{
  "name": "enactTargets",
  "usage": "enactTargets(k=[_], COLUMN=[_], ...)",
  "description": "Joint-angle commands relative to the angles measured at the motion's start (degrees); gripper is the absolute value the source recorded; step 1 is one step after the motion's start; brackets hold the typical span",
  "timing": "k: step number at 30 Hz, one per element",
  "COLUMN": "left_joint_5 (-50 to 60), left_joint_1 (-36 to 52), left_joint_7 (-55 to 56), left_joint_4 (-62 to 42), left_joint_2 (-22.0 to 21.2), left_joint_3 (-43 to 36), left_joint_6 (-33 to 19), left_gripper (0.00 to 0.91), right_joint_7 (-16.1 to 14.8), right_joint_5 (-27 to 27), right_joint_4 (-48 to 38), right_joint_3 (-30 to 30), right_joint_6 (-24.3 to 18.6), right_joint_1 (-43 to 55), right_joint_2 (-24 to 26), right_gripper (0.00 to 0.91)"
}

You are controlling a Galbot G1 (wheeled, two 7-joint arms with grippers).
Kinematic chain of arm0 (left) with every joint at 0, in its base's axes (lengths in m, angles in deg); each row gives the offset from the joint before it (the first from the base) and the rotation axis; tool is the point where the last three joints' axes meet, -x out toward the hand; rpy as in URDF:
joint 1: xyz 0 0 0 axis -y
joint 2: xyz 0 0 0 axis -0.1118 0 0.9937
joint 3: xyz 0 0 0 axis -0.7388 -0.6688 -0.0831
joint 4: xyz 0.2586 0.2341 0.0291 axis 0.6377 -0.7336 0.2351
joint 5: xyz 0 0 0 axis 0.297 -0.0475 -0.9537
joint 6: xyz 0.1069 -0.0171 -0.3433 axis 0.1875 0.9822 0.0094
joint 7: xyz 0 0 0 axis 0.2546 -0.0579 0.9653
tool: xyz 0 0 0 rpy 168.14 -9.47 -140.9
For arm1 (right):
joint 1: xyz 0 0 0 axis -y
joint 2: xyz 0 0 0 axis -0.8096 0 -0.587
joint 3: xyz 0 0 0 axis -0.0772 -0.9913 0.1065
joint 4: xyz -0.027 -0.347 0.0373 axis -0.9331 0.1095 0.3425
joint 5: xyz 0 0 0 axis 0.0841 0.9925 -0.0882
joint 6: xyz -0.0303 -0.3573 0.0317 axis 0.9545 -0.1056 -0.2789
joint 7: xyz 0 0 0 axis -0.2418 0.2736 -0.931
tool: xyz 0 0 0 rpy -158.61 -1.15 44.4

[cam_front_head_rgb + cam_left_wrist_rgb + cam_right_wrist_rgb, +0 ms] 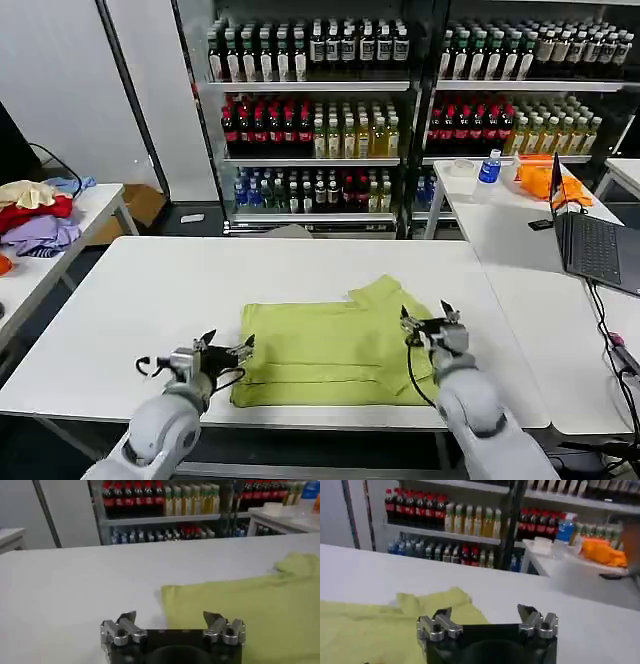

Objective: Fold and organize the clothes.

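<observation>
A lime T-shirt (325, 350) lies folded into a rough rectangle on the white table (150, 290), with one sleeve sticking out at its far right corner (385, 292). My left gripper (228, 349) hovers open just off the shirt's left edge, its fingers empty. At the shirt's right edge my right gripper (425, 318) is open too, holding nothing. In the left wrist view the shirt (250, 605) lies ahead of the open left gripper (170, 616). The right wrist view shows the sleeve (440, 602) ahead of the open right gripper (485, 611).
A laptop (595, 240) sits on the table to my right, with an orange cloth (545, 178) and a bottle (490, 166) behind it. A pile of red, purple and cream garments (35, 215) lies on the left table. Drink shelves (310, 110) stand behind.
</observation>
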Motion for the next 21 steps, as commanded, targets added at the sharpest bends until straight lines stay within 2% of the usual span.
enactTargets(k=[1, 8, 17, 18, 20, 21], left_joint_5=[-2.76, -2.67, -3.57, -3.89, -4.18, -4.27], left_joint_1=[17.01, 19.39, 20.0, 20.01, 19.65, 19.47], left_joint_7=[0.23, 0.19, -0.35, -0.38, -0.74, -0.84], left_joint_4=[-17.51, -20.77, -22.76, -22.81, -22.4, -22.21], left_joint_2=[-1.94, -2.92, -3.49, -3.49, -3.32, -3.16], left_joint_3=[-6.8, -7.93, -8.03, -7.99, -7.89, -7.91], left_joint_6=[0.43, 0.33, 0.3, 0.31, 0.3, 0.29], left_gripper=[0.907, 0.907, 0.907, 0.605, 0.272, 0.081], right_joint_7=[0.42, -0.23, -0.92, -0.91, -1.08, -1.07], right_joint_5=[-3.08, -3.53, -3.65, -3.64, -3.62, -3.61], right_joint_4=[-18.34, -26.63, -32.98, -33.03, -32.68, -32.56], right_joint_3=[-4.21, -4.33, -3.92, -3.93, -4.07, -4.13], right_joint_6=[1.03, 0.67, 0.41, 0.41, 0.61, 0.66], right_joint_1=[14.63, 19.66, 21.89, 21.85, 21.26, 21.05], right_joint_2=[-3.68, -7.58, -11.49, -11.56, -11.74, -11.77], right_gripper=[0.907, 0.907, 0.907, 0.907, 0.907, 0.786])
